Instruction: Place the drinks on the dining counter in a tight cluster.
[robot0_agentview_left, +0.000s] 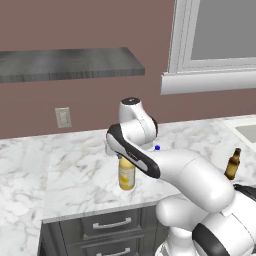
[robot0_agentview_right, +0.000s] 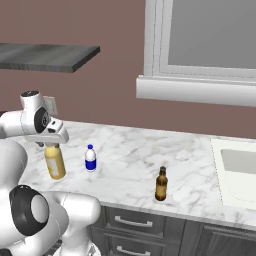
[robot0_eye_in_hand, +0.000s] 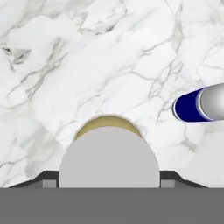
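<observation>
Marble table (robot0_agentview_right: 150, 150) carries all three drinks. I see my claw (robot0_agentview_right: 52, 146) set over the yellow juice bottle (robot0_agentview_right: 55, 162), fingers flanking its grey cap; whether it grips, I cannot tell. Water bottle (robot0_agentview_right: 90, 158) stands just beside, beer bottle (robot0_agentview_right: 161, 184) well apart.

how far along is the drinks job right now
Nothing looks done: juice bottle, water bottle and beer bottle all stand spread on the marble wall counter. In hand: the pincer sits over the juice bottle's grey cap; grip unconfirmed. Left: moving and clustering all three.
</observation>
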